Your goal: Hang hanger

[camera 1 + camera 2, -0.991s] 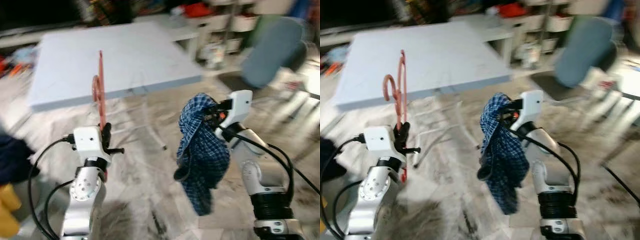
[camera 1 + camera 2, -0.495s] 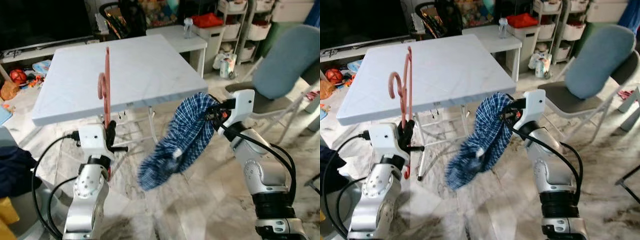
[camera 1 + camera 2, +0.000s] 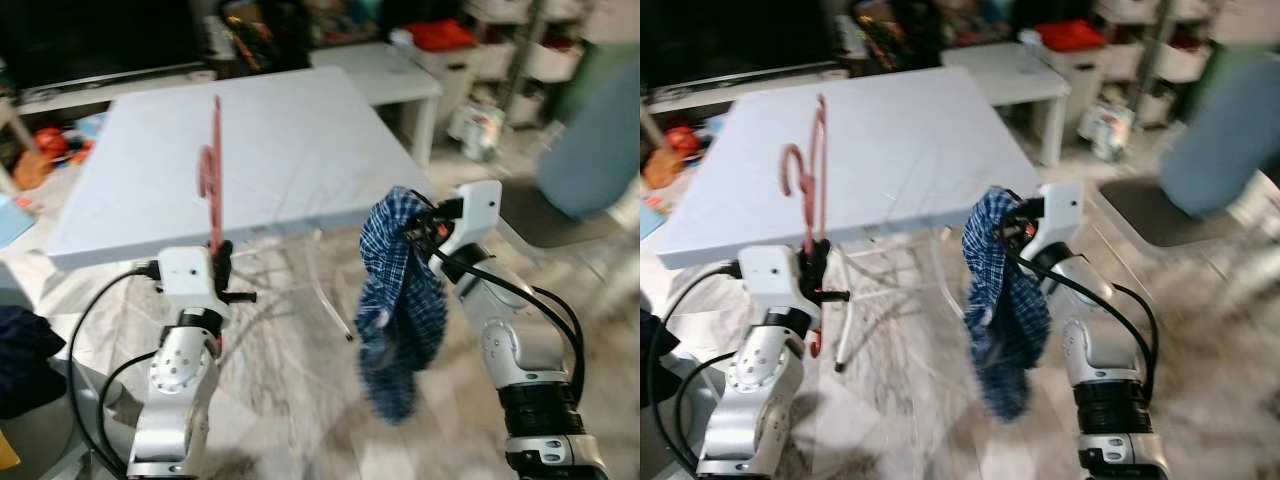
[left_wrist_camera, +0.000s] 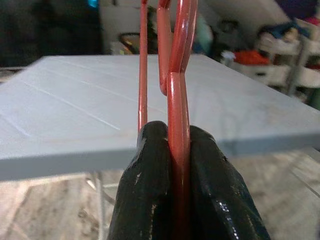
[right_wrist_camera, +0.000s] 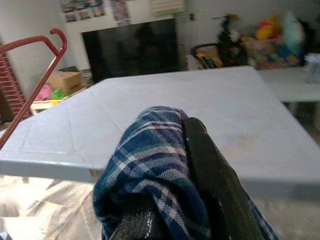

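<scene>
Red hanger (image 3: 213, 170) up on the left, blue plaid shirt (image 3: 400, 300) dangling on the right!
Left tool (image 4: 176, 165) is clamped tight on the hanger's red wire, holding it upright in front of the pale grey tabletop (image 3: 300, 150). Right tool (image 5: 200, 165) pinches the checked shirt, which hangs down over the marbled floor (image 3: 290, 400) just beside the tabletop's near edge.

A red hanger (image 3: 213, 175) is showing against a pale blue-grey table (image 3: 300, 150). A garment (image 3: 400, 300) checked in dark blue, white and a little green is lying over black fingers (image 5: 215, 175). The arms are looking silver, the floor (image 3: 290, 400) marbled grey and white.
</scene>
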`<state>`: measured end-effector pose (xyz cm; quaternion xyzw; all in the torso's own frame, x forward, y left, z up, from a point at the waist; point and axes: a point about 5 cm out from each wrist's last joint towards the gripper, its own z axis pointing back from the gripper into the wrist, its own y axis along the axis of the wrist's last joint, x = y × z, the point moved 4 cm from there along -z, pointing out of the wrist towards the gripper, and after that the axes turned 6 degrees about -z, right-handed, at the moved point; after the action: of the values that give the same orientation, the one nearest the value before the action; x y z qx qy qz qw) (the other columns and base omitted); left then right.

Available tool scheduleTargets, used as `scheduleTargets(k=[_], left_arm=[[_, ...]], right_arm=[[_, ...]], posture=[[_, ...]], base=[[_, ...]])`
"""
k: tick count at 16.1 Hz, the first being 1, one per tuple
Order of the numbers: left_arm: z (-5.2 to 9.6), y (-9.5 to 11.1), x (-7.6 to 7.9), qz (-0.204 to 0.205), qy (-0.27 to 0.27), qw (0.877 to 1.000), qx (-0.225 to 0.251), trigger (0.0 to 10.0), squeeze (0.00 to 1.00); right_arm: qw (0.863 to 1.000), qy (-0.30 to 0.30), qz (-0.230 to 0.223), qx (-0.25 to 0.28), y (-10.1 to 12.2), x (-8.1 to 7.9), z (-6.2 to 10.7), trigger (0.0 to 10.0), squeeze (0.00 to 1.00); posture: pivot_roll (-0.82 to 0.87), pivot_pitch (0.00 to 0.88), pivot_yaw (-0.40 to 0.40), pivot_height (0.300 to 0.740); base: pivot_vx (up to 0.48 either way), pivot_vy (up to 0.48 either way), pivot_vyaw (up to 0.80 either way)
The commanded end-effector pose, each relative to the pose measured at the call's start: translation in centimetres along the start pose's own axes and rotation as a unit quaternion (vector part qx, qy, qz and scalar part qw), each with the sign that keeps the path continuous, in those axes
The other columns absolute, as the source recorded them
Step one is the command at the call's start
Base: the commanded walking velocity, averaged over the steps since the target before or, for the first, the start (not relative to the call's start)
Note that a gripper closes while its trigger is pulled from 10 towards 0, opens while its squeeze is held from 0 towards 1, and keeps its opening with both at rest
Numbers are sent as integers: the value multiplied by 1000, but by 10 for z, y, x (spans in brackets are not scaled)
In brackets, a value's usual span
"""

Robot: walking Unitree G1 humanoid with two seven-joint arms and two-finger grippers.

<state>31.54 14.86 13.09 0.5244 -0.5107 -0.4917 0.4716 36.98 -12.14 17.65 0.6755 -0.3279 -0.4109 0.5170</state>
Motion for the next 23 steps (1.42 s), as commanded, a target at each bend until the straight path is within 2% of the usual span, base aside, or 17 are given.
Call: scheduleTargets(k=[1,10,13,19,23], left_arm=[[-1,2,-9,-4,15,1000,4,10000,0],[-2,1,-9,6,19,1000,-4,10000,0],[-2,0,-9,2,19,1000,-4,10000,0],[-3,2,-7,-5,10,1000,2,10000,0],[-3,-2,-6,-8,13,1000,-13,10000,0]], right_arm=[[1000,15,2,14,7,-10,-6,10000,0],[1000,19,1,10,6,-11,-6,10000,0],[1000,16,3,9,6,-7,-5,10000,0],[1000,19,3,13,7,-11,-6,10000,0],[1000,17,3,17,8,-11,-7,10000,0]], posture=[[-61,0,16,740],[-61,0,12,740],[-61,0,12,740],[-62,0,13,740],[-62,0,13,740]], base=[[412,244,0],[341,332,0],[161,415,0],[308,364,0],[402,142,0]])
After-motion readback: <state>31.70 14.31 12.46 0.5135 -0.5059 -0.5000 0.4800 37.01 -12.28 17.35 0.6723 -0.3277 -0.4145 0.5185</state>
